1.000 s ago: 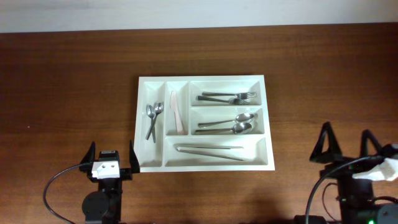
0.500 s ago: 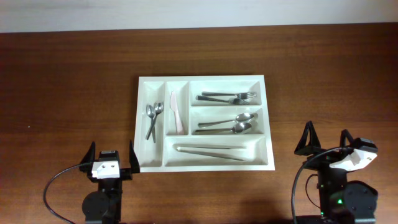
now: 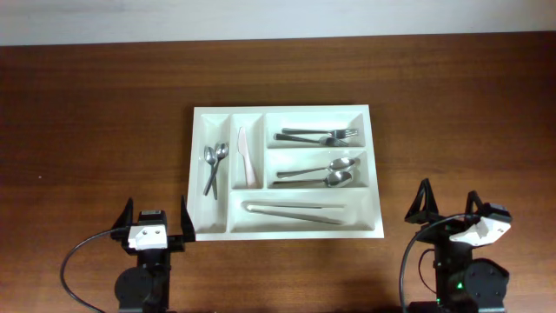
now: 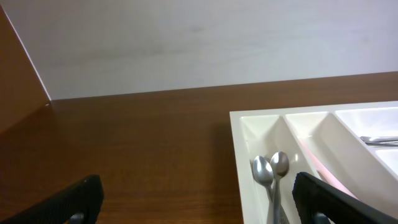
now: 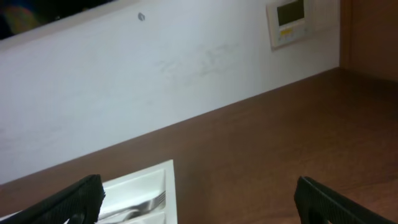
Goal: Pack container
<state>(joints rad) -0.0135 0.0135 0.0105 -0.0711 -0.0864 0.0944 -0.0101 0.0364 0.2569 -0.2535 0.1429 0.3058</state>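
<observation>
The white cutlery tray [image 3: 375, 174] lies in the middle of the brown table. It holds two small spoons [image 3: 213, 165] in the left narrow slot, a pale pink knife [image 3: 247, 158] beside them, forks [image 3: 318, 136], two large spoons [image 3: 323, 174] and tongs [image 3: 293, 212]. The tray also shows in the left wrist view [image 4: 239, 140] and the right wrist view [image 5: 169, 173]. My left gripper [image 3: 156, 213] is open and empty, just off the tray's front left corner. My right gripper [image 3: 448, 202] is open and empty, to the right of the tray's front right corner.
A white wall runs along the table's far edge [image 3: 278, 17]. A small wall panel with a display [image 5: 290, 22] shows in the right wrist view. Bare wood surrounds the tray on all sides.
My right arm has moved left and closer to the tray, and turned. The left arm and the tray's contents have not moved.
</observation>
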